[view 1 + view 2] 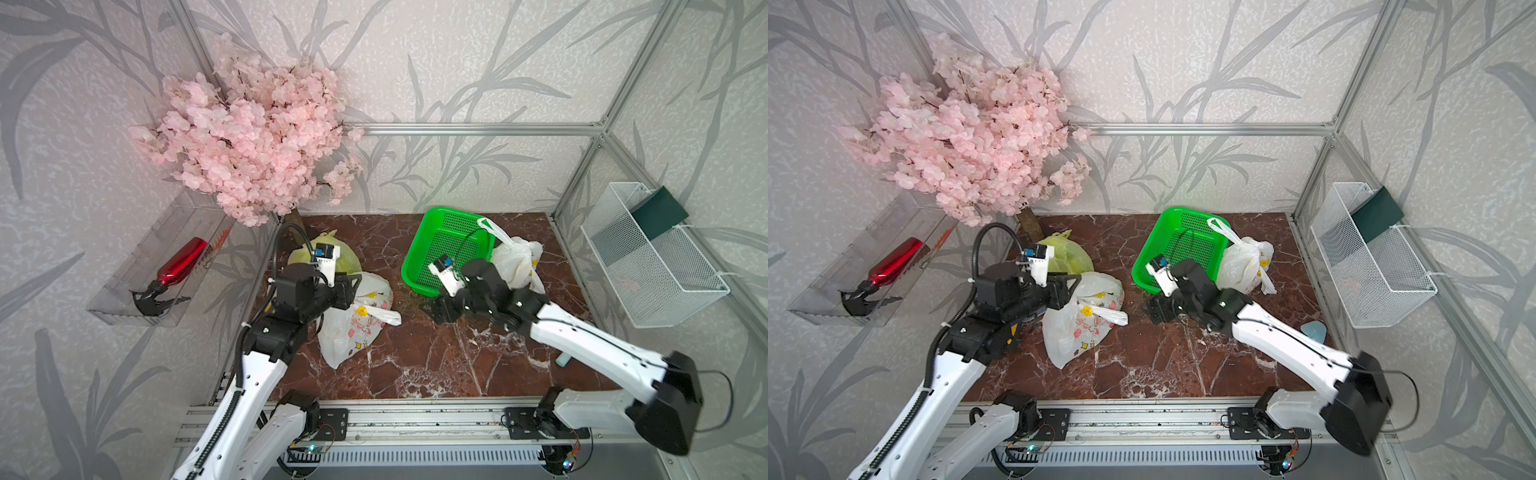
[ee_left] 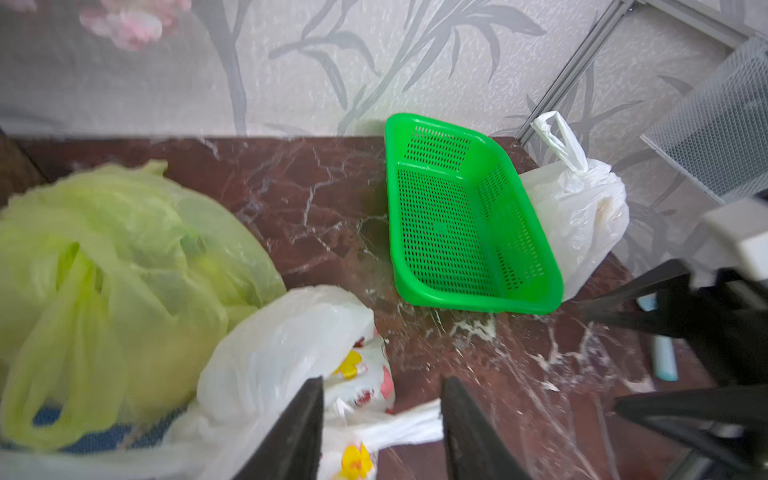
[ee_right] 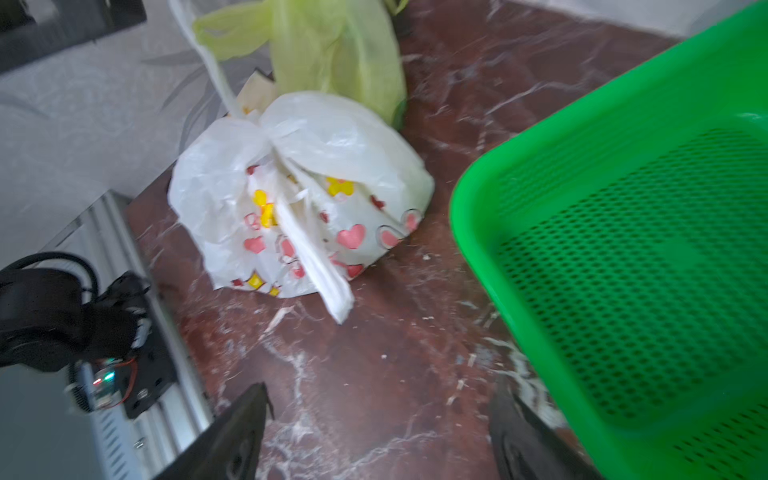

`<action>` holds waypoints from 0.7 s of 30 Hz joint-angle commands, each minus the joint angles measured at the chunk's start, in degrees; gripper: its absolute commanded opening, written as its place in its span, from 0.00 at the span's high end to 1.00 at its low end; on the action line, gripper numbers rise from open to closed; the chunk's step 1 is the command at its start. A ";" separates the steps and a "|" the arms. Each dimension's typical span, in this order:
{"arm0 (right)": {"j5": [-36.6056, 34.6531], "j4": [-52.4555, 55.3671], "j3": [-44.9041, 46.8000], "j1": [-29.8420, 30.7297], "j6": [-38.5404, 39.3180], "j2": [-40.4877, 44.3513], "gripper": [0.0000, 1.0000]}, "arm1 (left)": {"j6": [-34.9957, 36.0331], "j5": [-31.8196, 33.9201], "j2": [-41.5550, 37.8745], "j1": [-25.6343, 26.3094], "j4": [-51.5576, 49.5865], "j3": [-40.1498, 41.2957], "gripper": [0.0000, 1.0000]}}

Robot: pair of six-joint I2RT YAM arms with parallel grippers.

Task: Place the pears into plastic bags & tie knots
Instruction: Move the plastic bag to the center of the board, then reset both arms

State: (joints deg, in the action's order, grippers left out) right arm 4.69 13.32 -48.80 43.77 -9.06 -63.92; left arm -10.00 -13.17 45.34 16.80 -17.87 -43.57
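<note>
Three plastic bags lie on the marble table. The yellow-green one (image 1: 348, 259) (image 2: 124, 249) is at the back left. A white printed one (image 1: 353, 328) (image 3: 316, 166) lies in front of it, with its knot (image 3: 266, 133) tied at the top. A second white bag (image 1: 513, 257) (image 2: 582, 220) stands at the right, knotted (image 2: 577, 168). The pears are hidden inside the bags. My left gripper (image 1: 353, 291) (image 2: 382, 399) is open over the printed bag, whose loose handle strip lies below, outside the jaws. My right gripper (image 1: 436, 309) (image 3: 378, 399) is open above bare table.
An empty green basket (image 1: 444, 245) (image 3: 623, 232) leans against the right white bag. Pink blossoms (image 1: 249, 137) fill the back left corner. A red spray bottle (image 1: 178, 262) lies in a wall tray. A white wire basket (image 1: 652, 257) hangs at the right. A small light-blue thing (image 1: 1312, 330) lies near the right edge.
</note>
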 commanded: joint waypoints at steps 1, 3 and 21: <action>-18.32 -14.27 10.47 -5.01 4.63 9.04 0.13 | 4.98 18.99 0.51 2.01 20.73 7.38 0.43; -23.28 -15.36 14.86 -12.43 7.02 14.79 0.13 | 5.39 29.52 2.12 2.01 27.40 9.90 0.42; -24.04 -54.11 32.44 -31.99 9.34 -2.71 0.13 | 4.21 46.38 26.89 -9.59 62.08 26.64 0.38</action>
State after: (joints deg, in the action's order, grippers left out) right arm -20.91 -28.71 -16.25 11.94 -1.98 -64.90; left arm -5.91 35.55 70.15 7.64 33.34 -16.36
